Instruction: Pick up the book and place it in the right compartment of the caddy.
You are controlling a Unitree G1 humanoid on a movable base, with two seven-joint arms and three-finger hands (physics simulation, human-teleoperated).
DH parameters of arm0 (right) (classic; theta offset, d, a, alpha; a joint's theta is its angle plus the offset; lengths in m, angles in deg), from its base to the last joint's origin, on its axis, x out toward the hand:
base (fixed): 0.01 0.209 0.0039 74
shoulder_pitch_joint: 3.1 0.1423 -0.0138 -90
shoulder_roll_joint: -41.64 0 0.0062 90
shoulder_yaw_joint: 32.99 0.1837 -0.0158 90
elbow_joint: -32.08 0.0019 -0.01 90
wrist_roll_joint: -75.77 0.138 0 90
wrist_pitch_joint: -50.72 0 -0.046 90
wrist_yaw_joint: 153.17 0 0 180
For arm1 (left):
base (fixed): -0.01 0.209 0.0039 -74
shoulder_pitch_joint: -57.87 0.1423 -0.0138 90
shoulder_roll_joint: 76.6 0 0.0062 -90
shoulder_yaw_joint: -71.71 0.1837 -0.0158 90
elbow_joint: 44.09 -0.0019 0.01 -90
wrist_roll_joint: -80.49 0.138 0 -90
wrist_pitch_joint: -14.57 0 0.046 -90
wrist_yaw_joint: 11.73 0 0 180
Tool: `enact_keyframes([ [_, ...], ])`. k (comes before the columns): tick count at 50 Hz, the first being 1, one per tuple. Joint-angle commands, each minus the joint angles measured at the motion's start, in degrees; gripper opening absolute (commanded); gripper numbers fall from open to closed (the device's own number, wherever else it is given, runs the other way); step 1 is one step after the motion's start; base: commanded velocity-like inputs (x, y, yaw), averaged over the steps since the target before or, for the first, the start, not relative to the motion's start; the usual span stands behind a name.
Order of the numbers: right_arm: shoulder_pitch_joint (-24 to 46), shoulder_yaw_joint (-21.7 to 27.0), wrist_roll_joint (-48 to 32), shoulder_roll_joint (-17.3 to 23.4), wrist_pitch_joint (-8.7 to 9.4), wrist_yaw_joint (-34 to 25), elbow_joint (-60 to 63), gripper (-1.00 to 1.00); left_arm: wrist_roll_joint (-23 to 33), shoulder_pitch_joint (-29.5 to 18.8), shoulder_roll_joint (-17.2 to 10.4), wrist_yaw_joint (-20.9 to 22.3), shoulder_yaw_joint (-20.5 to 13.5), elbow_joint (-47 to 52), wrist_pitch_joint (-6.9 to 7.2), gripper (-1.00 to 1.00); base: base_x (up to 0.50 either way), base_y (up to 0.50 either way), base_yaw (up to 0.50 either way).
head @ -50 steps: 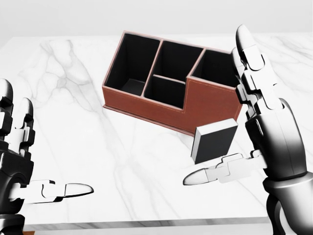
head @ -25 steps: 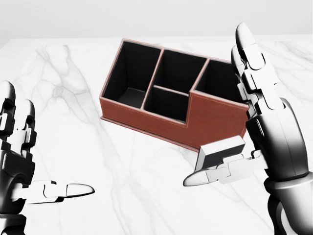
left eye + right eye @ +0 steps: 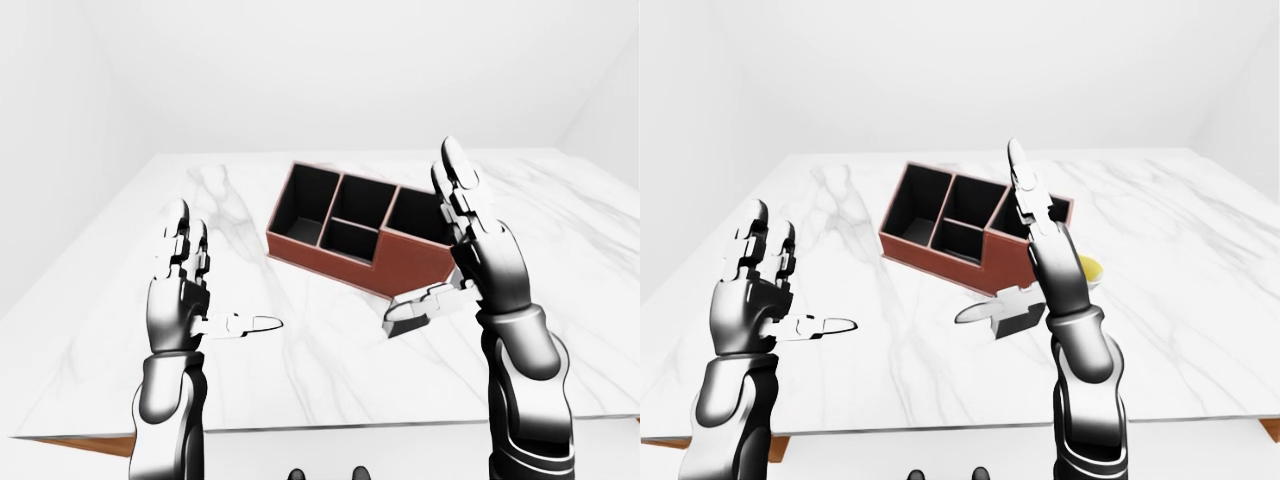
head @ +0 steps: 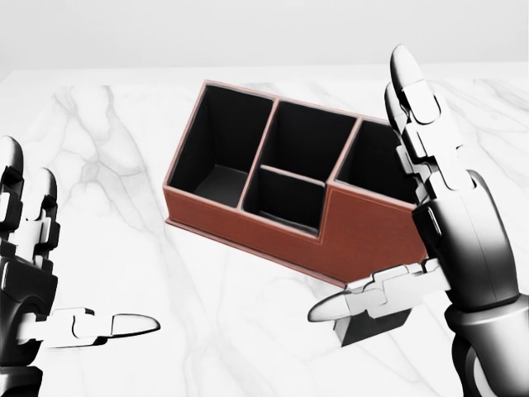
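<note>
The brown caddy (image 4: 364,231) with black compartments stands skewed on the white marble table (image 3: 300,380); its right compartment (image 4: 372,165) is the tall one. The book (image 4: 376,325), dark-covered with white page edges, lies on the table just below the caddy's right corner. My right hand (image 4: 417,215) hovers over it, open, fingers pointing up. Its thumb (image 4: 355,302) stretches left across the book's top edge. Whether the thumb touches the book I cannot tell. My left hand (image 4: 50,273) is open at the lower left, far from both.
A yellow object (image 3: 1090,268) shows partly behind my right hand, to the right of the caddy. The table's near edge (image 3: 320,432) runs along the bottom of the eye views.
The book has dropped from above my right thumb to below it, onto the table. The head view has shifted a little, so the caddy sits lower. Both hands stay open.
</note>
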Motion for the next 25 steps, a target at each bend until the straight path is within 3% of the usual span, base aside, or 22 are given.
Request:
enact_keyframes([
  [1, -0.62, 0.17, -0.11, -0.15, 0.00, -0.25, -0.48, 1.00, 0.36, 0.10, 0.13, -0.08, 0.25, -0.03, -0.05, 1.00, 0.19, 0.00, 0.00],
  [25, -1.16, -0.39, -1.87, -0.15, 0.00, -0.14, -3.03, 1.00, 0.56, -0.09, 0.06, -0.23, 0.56, -1.00, -0.61, 1.00, 0.15, 0.00, 0.00],
])
